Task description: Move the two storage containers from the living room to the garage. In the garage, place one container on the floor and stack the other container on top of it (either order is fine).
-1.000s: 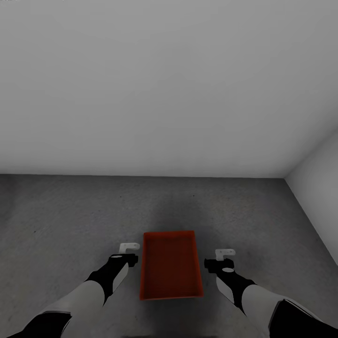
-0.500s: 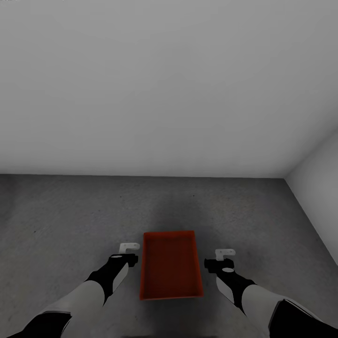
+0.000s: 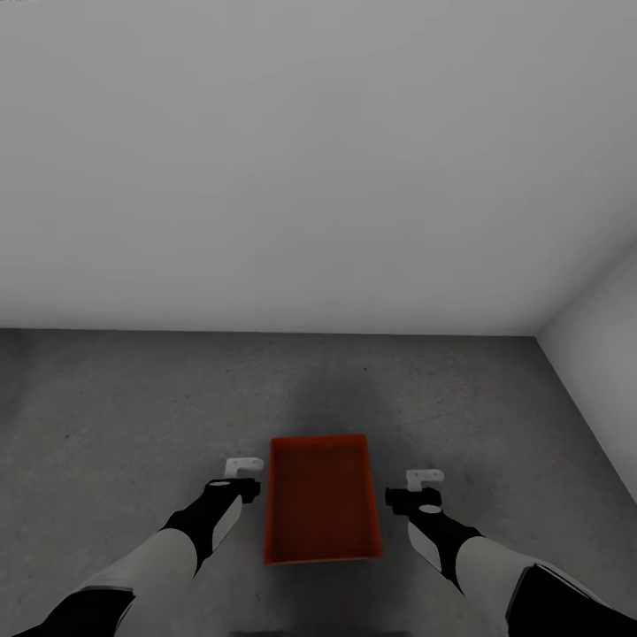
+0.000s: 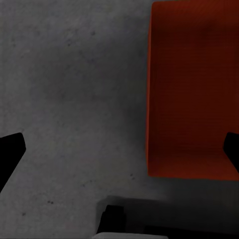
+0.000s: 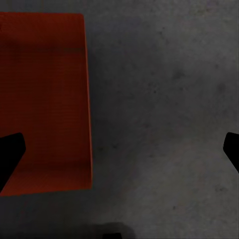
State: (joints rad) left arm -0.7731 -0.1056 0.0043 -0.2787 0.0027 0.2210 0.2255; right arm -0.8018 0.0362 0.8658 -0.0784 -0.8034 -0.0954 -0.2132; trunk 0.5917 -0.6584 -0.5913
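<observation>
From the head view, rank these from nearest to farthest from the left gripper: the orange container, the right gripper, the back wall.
1. Orange container, just beside the left gripper, on the floor.
2. Right gripper, beyond the container's far side.
3. Back wall, far ahead.

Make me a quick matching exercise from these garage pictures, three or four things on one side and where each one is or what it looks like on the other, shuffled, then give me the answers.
Things
1. storage container
2. left gripper
3. right gripper
4. floor

Descriptions
A. open, empty, on the side of the bin nearer the room corner
B. dark grey speckled concrete
C. orange-red, resting on the concrete between the two arms
D. open, empty, on the side of the bin away from the corner

Pairs: 1-C, 2-D, 3-A, 4-B
</observation>
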